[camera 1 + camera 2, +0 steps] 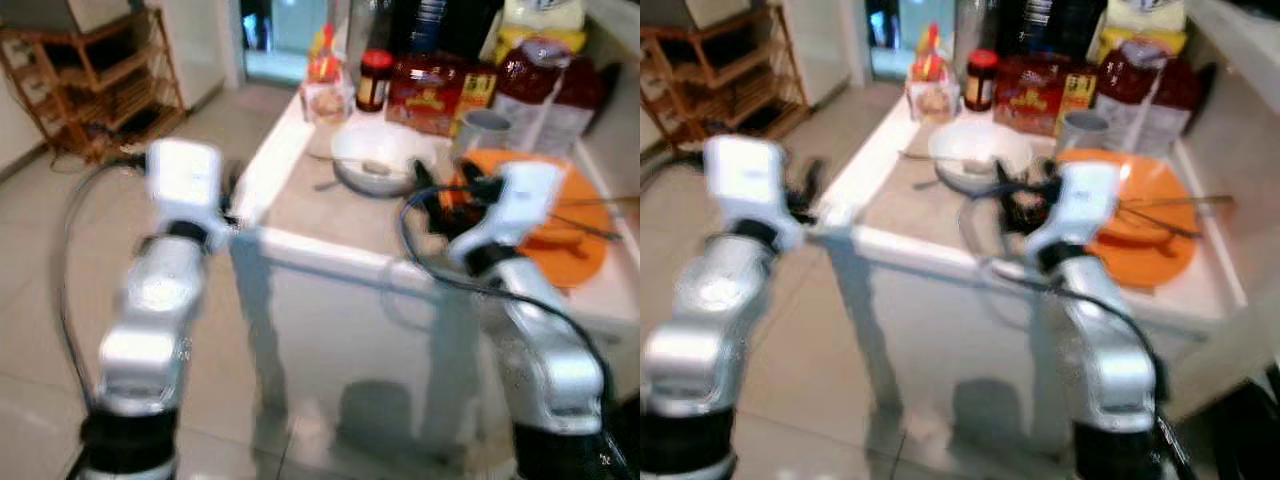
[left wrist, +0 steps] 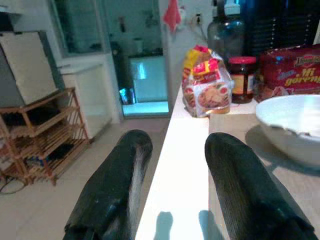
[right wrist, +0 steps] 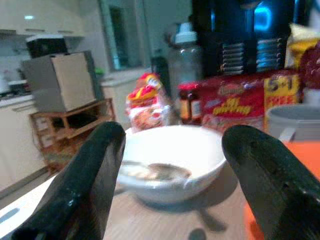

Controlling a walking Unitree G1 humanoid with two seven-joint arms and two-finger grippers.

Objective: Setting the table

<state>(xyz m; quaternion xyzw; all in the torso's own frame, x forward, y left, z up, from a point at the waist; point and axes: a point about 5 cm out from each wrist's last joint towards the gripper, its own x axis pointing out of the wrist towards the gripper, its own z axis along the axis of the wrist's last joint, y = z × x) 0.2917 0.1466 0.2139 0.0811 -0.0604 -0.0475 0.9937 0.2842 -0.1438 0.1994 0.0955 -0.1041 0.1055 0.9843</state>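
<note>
Both head views blurred, details soft. My right pincer point(image 3: 170, 165) spread wide, empty, just short of white bowl point(image 3: 172, 160) w/ spoon on worktop point(image 1: 330, 215). Left pincer point(image 2: 172, 185) released over worktop's left edge, floor beside.

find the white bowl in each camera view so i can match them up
Left eye: white bowl, table middle, beside orange plate.
Right eye: upper centre.
Left wrist: right edge.
Right wrist: centre, between open fingers.
Shared landmark: red-lidded jar behind it.
</note>
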